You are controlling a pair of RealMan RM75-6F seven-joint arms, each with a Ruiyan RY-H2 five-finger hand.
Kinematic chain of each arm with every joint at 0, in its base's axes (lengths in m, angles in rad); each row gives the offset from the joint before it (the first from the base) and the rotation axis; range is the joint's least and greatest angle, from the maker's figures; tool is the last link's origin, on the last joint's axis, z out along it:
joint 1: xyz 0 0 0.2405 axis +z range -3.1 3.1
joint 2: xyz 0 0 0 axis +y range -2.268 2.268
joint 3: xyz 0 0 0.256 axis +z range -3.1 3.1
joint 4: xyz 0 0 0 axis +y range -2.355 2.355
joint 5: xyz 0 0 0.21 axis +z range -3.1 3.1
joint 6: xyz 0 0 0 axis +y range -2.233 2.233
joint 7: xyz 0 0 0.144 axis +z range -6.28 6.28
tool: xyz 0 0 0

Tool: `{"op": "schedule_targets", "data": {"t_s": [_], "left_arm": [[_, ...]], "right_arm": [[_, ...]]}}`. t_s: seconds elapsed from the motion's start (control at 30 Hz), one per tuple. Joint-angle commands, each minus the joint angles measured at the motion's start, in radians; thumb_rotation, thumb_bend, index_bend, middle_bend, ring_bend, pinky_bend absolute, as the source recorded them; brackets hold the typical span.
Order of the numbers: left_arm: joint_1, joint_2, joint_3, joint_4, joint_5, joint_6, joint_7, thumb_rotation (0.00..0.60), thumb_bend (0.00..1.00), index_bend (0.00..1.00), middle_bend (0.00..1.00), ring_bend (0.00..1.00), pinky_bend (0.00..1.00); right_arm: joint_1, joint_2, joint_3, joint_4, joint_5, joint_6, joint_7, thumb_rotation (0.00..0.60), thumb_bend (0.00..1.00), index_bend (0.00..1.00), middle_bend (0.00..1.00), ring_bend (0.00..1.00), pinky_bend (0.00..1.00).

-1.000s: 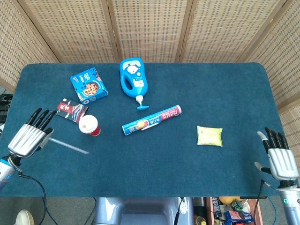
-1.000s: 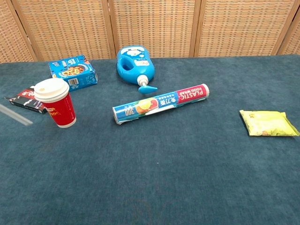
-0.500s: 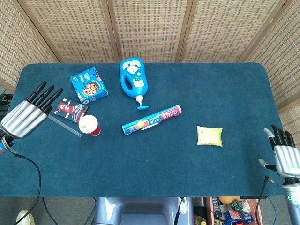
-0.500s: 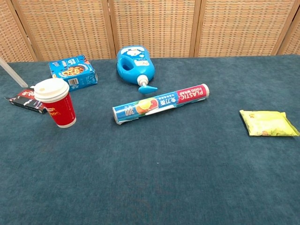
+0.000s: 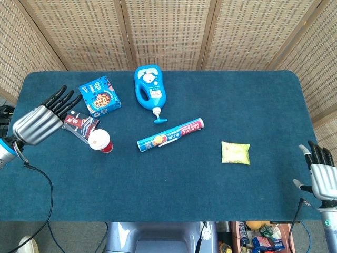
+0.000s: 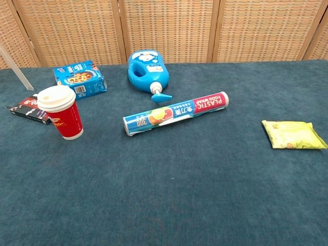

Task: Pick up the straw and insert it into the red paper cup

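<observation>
Two robot hands show in the head view, at opposite edges of the frame. At the left edge the left hand (image 5: 39, 120) hovers over the blue table (image 5: 210, 174) with its dark fingers stretched out side by side toward the upper right. A clear straw (image 6: 15, 68) runs from under it toward the red paper cup (image 5: 100, 141), so the hand appears to hold it, though the pinch itself is hidden. In the chest view the straw slants across the upper left corner, raised above the table and left of the cup, apart from it. The cup stands upright with its white lid on; nothing is in it. Just beside it lies a dark flat packet (image 5: 80, 123), and above that a blue snack box (image 5: 99, 96). A blue pump bottle (image 5: 149, 90) lies flat near the top centre, a cling film roll (image 5: 170, 135) lies diagonally mid-frame, and a yellow pouch (image 5: 235, 153) sits to the right. At the lower right corner the right hand (image 5: 322, 176) holds nothing, fingers straight and slightly parted.
</observation>
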Motion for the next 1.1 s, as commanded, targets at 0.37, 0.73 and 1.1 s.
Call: {"op": "schedule_targets", "data": {"t_s": [0.37,0.73,1.1], "left_arm": [[-0.050,-0.003,0.002,-0.041,0.008,-0.079,0.092,0.600,0.37,0.62,0.00,0.00,0.00],[-0.060,-0.022,-0.009,-0.073,-0.013,-0.093,0.136,0.600,0.37,0.63,0.00,0.00,0.00],[-0.080,-0.039,-0.005,-0.074,-0.017,-0.121,0.155,0.600,0.37,0.63,0.00,0.00,0.00]], "right_arm": [[0.003,-0.001,0.001,0.006,0.007,-0.011,0.004,0.600,0.00,0.00,0.00,0.00,0.00],[0.001,0.003,0.003,0.010,0.008,-0.010,0.016,0.600,0.00,0.00,0.00,0.00,0.00],[0.001,0.006,0.008,0.011,0.017,-0.014,0.026,0.600,0.00,0.00,0.00,0.00,0.00]]}}
